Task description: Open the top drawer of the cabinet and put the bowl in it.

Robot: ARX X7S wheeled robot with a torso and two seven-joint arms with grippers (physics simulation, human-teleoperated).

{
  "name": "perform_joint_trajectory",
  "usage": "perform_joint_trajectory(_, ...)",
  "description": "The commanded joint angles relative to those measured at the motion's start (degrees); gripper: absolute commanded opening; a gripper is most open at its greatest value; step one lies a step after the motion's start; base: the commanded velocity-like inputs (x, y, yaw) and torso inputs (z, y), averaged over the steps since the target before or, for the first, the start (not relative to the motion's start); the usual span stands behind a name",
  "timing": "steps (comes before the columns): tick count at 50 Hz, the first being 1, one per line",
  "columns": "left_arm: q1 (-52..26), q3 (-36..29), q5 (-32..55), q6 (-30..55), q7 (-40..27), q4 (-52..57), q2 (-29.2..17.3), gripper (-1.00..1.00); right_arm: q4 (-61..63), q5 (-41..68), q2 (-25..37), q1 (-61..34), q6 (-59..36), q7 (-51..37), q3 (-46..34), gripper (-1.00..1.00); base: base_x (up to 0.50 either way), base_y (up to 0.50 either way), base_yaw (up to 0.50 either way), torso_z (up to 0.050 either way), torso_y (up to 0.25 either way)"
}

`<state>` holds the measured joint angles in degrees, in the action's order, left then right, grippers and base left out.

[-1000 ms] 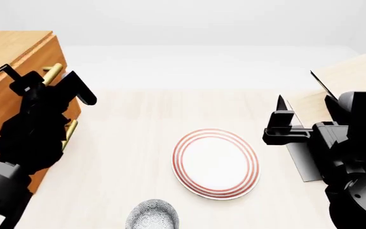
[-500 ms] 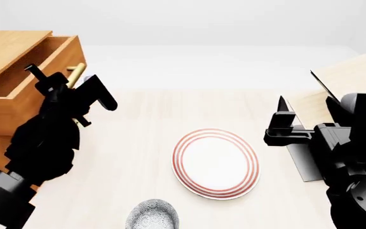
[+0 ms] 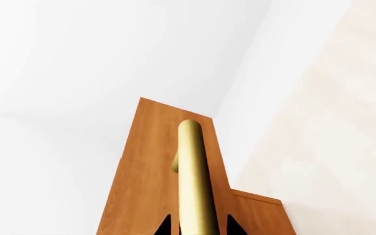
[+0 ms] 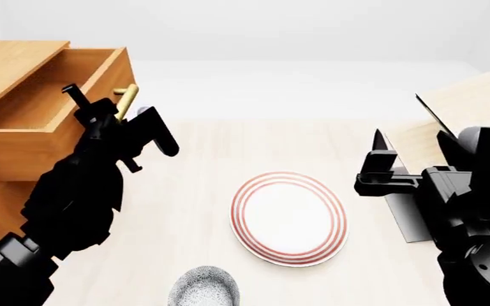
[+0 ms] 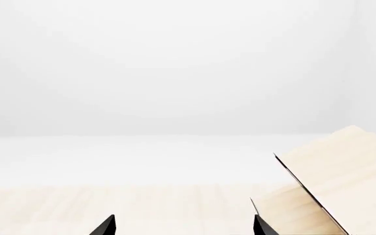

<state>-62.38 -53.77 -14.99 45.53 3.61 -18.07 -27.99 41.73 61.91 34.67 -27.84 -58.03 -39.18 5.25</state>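
- The top drawer [image 4: 45, 118] stands pulled out from the cabinet [image 4: 7, 57], its plain wooden interior exposed.
- The brass handle [image 4: 126, 100] on the drawer front sits between the fingers of the left end effector [image 4: 119, 113]; the left wrist view shows the bar [image 3: 195, 176] running up between the two dark fingertips, clamped on it.
- The bowl [image 4: 204, 288], white with dark speckling, rests on the counter [image 4: 194, 191] at the near edge of the head view, well apart from the cabinet and cut off by the frame.
- A red-ringed plate [image 4: 289, 218] lies flat on the counter, just beyond the bowl and further from the cabinet.
- The right end effector [image 4: 379, 167] hangs past the plate, fingers spread, gripping nothing.
- A pale tilted-board rack [image 4: 466, 108] stands behind it.
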Motion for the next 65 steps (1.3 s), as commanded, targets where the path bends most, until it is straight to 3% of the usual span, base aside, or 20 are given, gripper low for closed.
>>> perform_joint_trajectory(1,0.1,0.46,0.08,0.48,-2.8,2.02,-0.68,-1.0,-0.5,0.01,0.0,0.55,0.69,0.32,-0.01,1.0,0.0,0.0,0.0,0.0,0.01)
perform_joint_trajectory(5,0.16,0.54,0.33,0.15,-2.65,2.01,-0.67,-1.0,-0.57,0.42,-0.08,0.58,0.8,0.28,0.16,1.0,0.0,0.0,0.0,0.0,0.01)
perform_joint_trajectory(6,0.17,0.6,0.42,0.1,-2.58,2.08,-0.67,1.0,-0.59,0.42,-0.08,0.61,0.86,0.33,0.15,1.0,0.0,0.0,0.0,0.0,0.0)
perform_joint_trajectory(19,0.72,1.65,1.73,2.47,0.7,13.16,-2.52,1.0,-0.78,0.85,-0.19,-0.14,0.82,-0.01,-0.29,1.0,0.0,0.0,0.0,0.001,0.001)
perform_joint_trajectory(29,-2.74,9.59,7.96,8.91,6.04,25.8,-1.85,1.0,-0.37,2.94,0.42,-1.56,-0.1,-1.18,0.37,1.0,0.0,0.0,0.0,0.0,0.0)
perform_joint_trajectory(35,-7.47,18.28,12.48,14.02,7.55,28.35,1.33,1.0,-0.06,3.6,0.59,-1.86,-0.22,-1.57,0.54,1.0,0.0,0.0,0.0,0.0,0.0)
perform_joint_trajectory(49,-17.48,41.12,20.87,26.79,6.76,18.15,11.34,1.0,0.55,4.73,1.04,-1.55,0.0,-1.89,1.12,1.0,0.0,0.0,0.0,0.0,0.0)
perform_joint_trajectory(56,-19.58,44.55,20.54,27.89,4.77,11.93,12.41,1.0,0.44,4.68,0.97,-1.51,0.37,-1.95,1.16,1.0,0.0,0.0,0.0,0.0,0.0)
perform_joint_trajectory(65,-16.81,44.11,19.98,24.91,4.71,7.28,10.88,1.0,0.39,3.84,0.94,-0.83,0.94,-1.62,0.76,1.0,0.0,0.0,0.0,0.0,0.0)
